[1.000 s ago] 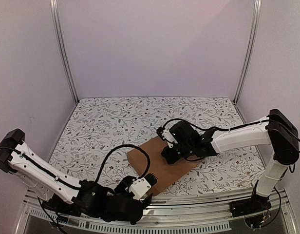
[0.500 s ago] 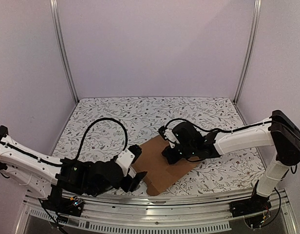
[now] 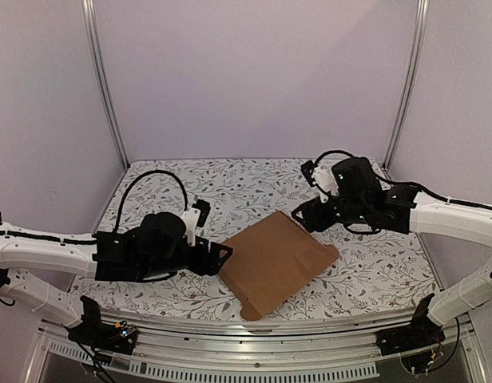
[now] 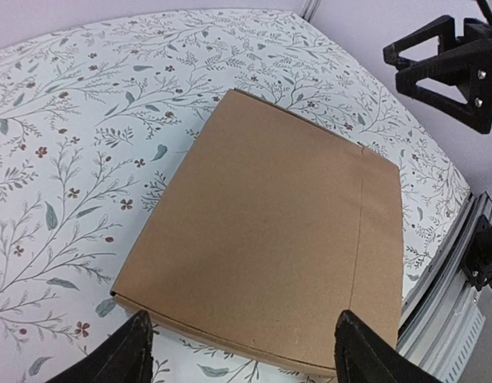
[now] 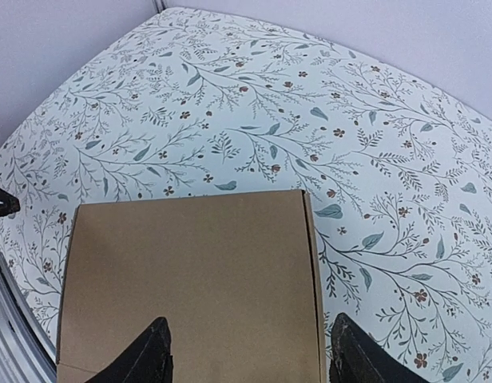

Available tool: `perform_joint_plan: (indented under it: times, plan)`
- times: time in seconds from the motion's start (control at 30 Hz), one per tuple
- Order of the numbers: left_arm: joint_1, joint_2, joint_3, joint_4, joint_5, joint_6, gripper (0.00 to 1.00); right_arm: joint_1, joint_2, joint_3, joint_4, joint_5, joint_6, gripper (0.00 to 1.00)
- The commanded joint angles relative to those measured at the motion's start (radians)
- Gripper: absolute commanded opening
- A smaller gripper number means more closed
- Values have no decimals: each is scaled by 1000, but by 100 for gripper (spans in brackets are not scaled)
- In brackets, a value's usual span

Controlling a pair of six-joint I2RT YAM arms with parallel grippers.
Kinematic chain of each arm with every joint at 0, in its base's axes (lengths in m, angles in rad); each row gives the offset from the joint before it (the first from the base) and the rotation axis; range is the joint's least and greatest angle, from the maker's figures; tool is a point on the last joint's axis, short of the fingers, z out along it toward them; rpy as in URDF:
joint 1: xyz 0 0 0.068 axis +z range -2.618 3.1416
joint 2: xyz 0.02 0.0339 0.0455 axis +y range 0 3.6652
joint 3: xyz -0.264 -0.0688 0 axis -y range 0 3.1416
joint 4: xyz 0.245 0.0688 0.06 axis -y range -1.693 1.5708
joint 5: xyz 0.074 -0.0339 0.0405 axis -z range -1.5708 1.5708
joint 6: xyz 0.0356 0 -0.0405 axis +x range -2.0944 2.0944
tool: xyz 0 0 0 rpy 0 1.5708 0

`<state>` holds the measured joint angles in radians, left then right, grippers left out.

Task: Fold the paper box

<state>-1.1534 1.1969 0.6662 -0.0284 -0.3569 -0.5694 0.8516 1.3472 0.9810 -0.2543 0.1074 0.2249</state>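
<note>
The paper box [image 3: 279,259] lies on the table as a closed, shallow brown cardboard box with its lid down. It fills the left wrist view [image 4: 270,231] and the lower half of the right wrist view [image 5: 190,271]. My left gripper [image 3: 220,259] hovers just off the box's left edge, jaws wide open and empty [image 4: 246,359]. My right gripper [image 3: 303,219] hangs above the box's far corner, also open with nothing between its fingers [image 5: 250,359]. Neither gripper touches the box.
The floral-patterned tabletop [image 3: 174,191] surrounds the box. A metal rail [image 3: 310,323] runs along the near edge, close to the box's front corner. White walls with aluminium posts [image 3: 102,88] close in the back and sides.
My right gripper opened, let go of the box top and lifted back to the right. My left arm swung up from the near edge to the box's left side. The box shifted slightly right.
</note>
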Motion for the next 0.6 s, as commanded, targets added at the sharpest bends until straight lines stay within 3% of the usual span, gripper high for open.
perform_joint_plan:
  times: [0.0, 0.13, 0.37, 0.57]
  plan:
    - [82, 39, -8, 10, 173, -130, 80, -82, 1, 21, -101, -30, -42, 70]
    - [141, 42, -33, 53, 252, -209, 99, -160, 36, 38, -101, -99, -26, 76]
    - [185, 65, -77, 91, 361, -358, 100, -287, 194, 88, -110, -347, -2, 81]
    - [191, 154, -97, 159, 443, -438, 98, -313, 322, 106, -88, -421, 0, 81]
